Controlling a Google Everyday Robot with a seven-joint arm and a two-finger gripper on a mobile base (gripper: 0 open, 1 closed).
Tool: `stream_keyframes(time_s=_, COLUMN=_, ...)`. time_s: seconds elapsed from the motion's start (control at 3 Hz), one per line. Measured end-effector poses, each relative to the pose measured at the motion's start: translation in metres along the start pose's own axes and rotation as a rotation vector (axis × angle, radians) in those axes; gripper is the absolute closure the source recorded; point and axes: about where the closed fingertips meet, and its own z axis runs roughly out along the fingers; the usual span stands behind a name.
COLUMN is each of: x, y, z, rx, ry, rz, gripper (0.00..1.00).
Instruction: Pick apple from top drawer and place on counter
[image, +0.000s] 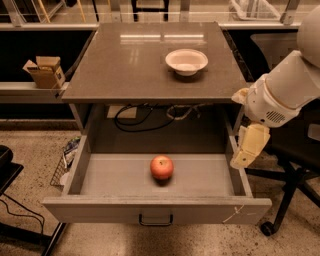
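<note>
The red-orange apple (162, 167) lies in the middle of the open top drawer (120, 177), on its flat grey floor. The drawer is pulled out below the counter (135, 65), and its dark handle (156, 220) shows on the front. My gripper (245, 156) hangs from the white arm (285, 87) at the right. It points down over the drawer's right wall, to the right of the apple, a little above it and apart from it.
A white bowl (186, 61) stands on the counter's right half. A cardboard box (45, 71) sits on the narrow side shelf at the left. Cables (145, 116) hang behind the drawer. A black office chair (292, 165) stands at the right.
</note>
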Motion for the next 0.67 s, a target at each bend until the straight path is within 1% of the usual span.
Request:
stream_keyframes(time_s=0.33, x=-0.001, y=0.0, z=0.0, rx=-0.002, ry=0.003, rz=-0.004, gripper=0.0)
stream_keyframes(time_s=0.67, x=-0.004, y=-0.001, z=0.028, rx=-0.051, ry=-0.012, rz=-0.012, gripper=0.0)
